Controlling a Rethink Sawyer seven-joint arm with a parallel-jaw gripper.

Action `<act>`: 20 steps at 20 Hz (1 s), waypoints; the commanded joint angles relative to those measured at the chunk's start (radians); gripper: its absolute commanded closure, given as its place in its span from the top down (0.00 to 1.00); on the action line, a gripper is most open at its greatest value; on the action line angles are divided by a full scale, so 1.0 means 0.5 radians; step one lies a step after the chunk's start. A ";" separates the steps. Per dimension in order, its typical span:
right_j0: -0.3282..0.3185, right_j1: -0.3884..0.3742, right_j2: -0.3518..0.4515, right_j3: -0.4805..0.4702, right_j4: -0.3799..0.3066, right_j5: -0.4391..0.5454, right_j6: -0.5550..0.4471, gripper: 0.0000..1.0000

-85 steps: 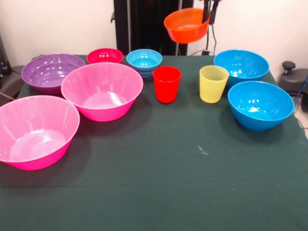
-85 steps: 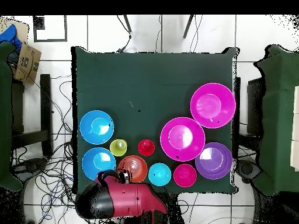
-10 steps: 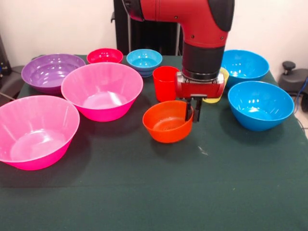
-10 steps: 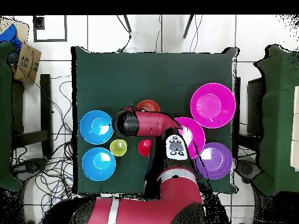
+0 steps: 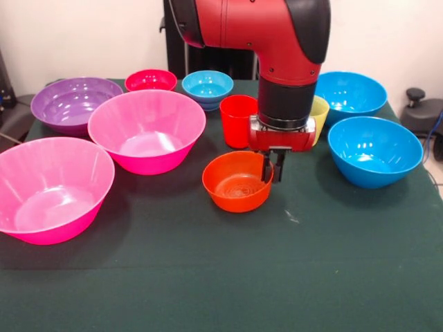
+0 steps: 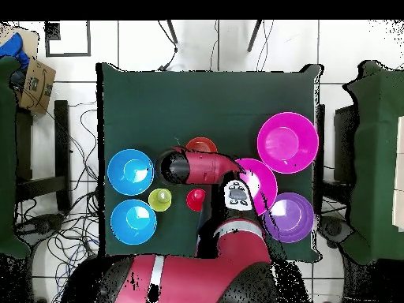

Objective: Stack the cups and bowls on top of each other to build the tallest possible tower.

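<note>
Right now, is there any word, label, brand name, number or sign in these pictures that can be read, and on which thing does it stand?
None can be read.
The bowls, the red cup and the yellow cup bear no print.
The pale panel on the arm shows dark marks, too small to read.
The cardboard box beside the table shows no legible label.

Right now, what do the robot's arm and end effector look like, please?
The arm is glossy red with rounded black joint covers and a black wrist cylinder. Below it sits a red block, from which the end effector extends with two thin black fingers. From overhead, a white panel with dark buttons shows on the arm. No loose cables show on the arm.
</note>
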 commanded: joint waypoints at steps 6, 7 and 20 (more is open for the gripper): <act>0.021 0.082 0.050 -0.128 -0.155 0.126 0.036 0.00; 0.024 0.080 0.048 -0.129 -0.157 0.132 0.038 0.00; 0.010 0.070 0.069 -0.092 -0.155 0.067 0.060 0.00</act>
